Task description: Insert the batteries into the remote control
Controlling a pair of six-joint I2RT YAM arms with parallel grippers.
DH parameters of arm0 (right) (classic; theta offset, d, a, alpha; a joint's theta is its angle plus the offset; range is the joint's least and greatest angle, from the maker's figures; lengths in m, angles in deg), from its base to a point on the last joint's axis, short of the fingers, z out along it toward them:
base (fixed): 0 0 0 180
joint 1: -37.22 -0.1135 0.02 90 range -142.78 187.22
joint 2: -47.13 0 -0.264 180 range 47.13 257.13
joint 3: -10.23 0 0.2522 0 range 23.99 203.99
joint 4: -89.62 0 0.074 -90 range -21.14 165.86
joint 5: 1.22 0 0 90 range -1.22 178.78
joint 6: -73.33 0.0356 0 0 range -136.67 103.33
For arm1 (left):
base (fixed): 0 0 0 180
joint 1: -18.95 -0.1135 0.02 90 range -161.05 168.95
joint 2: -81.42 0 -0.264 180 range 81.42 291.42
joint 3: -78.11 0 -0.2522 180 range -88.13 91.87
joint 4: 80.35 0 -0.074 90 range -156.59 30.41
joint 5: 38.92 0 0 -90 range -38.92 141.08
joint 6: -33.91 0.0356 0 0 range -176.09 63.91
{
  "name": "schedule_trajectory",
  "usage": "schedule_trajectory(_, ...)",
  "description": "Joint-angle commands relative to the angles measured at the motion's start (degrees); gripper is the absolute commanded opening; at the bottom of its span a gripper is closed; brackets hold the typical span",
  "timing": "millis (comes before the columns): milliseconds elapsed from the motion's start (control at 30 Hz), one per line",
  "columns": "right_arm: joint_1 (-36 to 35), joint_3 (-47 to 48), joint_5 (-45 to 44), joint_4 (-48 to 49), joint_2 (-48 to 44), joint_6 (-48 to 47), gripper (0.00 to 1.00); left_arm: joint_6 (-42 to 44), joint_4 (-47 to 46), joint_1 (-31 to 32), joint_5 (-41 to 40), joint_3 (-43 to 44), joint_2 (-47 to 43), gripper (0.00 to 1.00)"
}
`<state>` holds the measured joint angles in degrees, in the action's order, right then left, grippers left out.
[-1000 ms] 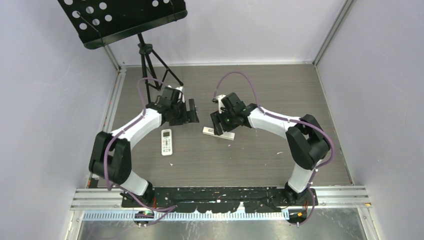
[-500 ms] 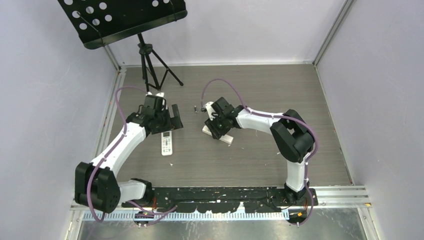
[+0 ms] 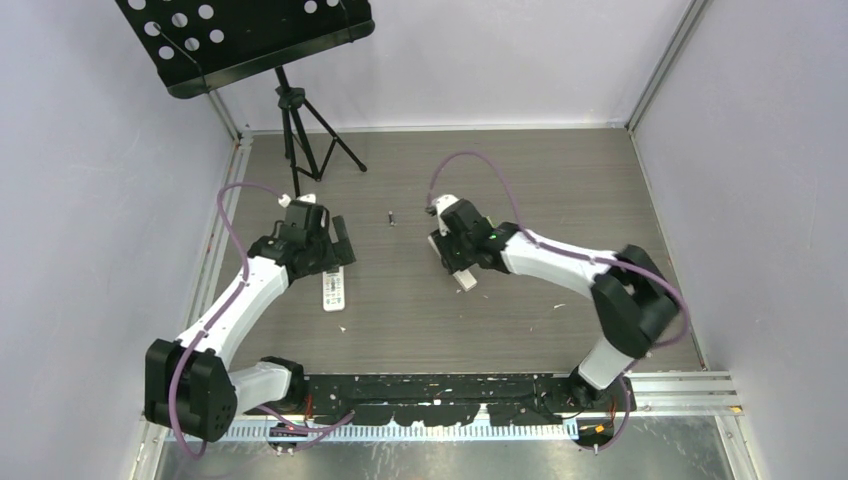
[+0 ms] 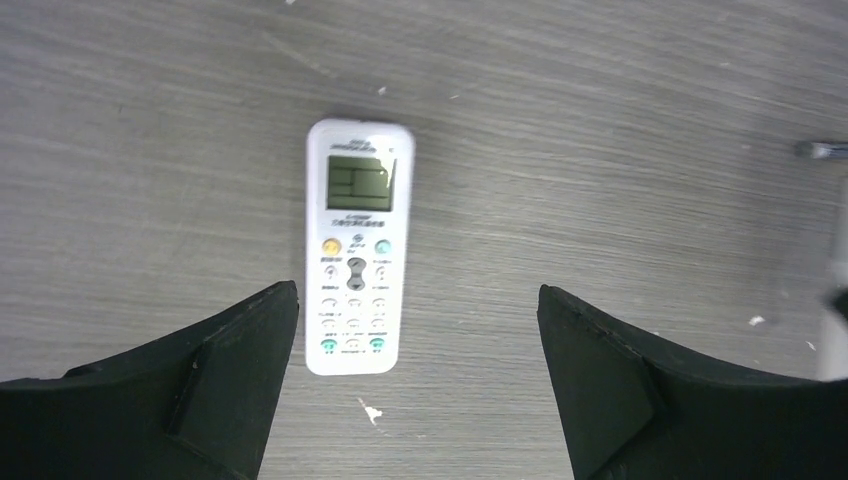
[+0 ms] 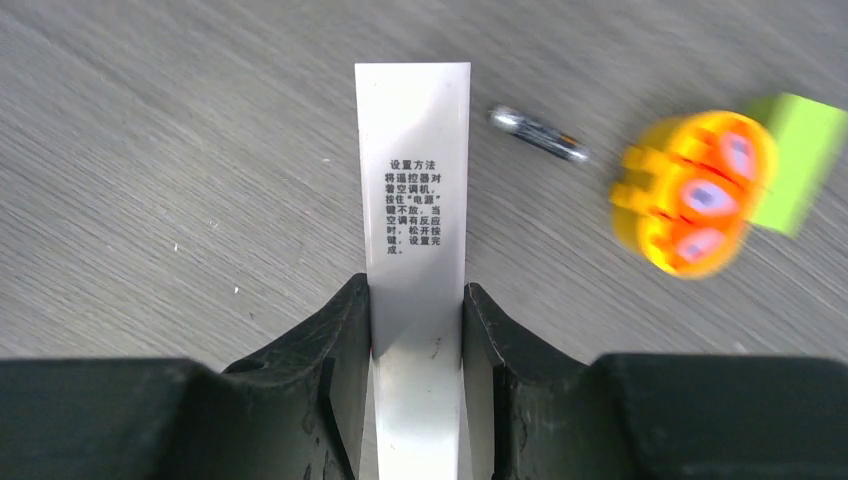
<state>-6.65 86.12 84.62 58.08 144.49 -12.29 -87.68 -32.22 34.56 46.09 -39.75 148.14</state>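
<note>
A white remote control [image 4: 358, 245] lies face up, its screen and buttons showing, also seen in the top view [image 3: 333, 290]. My left gripper [image 4: 415, 300] hovers over its far end, open and empty [image 3: 338, 250]. A second white remote [image 5: 415, 200] lies back up with a printed label. My right gripper [image 5: 417, 290] is shut on its long sides, both fingers pressing against it [image 3: 450, 255]. One slim dark battery [image 5: 540, 135] lies just right of that remote's far end, and in the top view [image 3: 390, 216] another sits between the two grippers.
An orange-yellow toy [image 5: 690, 195] and a lime-green block [image 5: 800, 160] lie right of the batteries. A black music stand [image 3: 300, 130] is at the back left. Walls and metal rails [image 3: 225, 200] enclose the wood-grain table [image 3: 520, 190].
My left gripper has drawn back toward me and to the left, ending over the face-up remote. My right gripper has closed on the face-down remote, which has turned on the table.
</note>
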Motion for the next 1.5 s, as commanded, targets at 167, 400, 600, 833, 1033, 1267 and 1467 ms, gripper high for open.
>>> schedule_trajectory(167, 8.9, -7.62, -19.82, -7.06, -23.01, 24.5, 0.23, -5.5, -0.86, -0.33, -8.1, -6.6, 0.68, 0.92)
schedule_trajectory(400, 22.87, -15.21, -19.88, -12.49, -27.11, 33.66, 0.24, -5.41, -3.74, 0.2, -7.62, -8.7, 4.94, 0.9)
schedule_trajectory(600, 26.97, -18.65, -16.45, -9.77, -24.54, 35.48, 0.26, -5.42, -6.99, 0.53, -4.44, -8.9, 9.44, 0.71)
schedule_trajectory(833, 28.9, -20.26, -11.44, -6.78, -18.43, 35.61, 0.28, -4.82, -8.05, 0.73, -3.48, -8.9, 12.64, 0.64)
schedule_trajectory(1033, 29.02, -20.32, -11.74, -6.46, -16.26, 35.74, 0.4, -4.66, -8.45, 0.73, -2.37, -8.56, 14.14, 0.48)
schedule_trajectory(1267, 29.05, -18.31, -11.6, -9.41, -18.38, 34.1, 0.68, -2.93, -8.8, 1.03, 4.12, -6.44, 11.9, 0.19)
schedule_trajectory(1467, 29.02, -13.26, -12.2, -14.99, -25.04, 28.21, 0.79, -2.21, -12.2, 1.08, 21.92, -3.9, 8.46, 0.03)
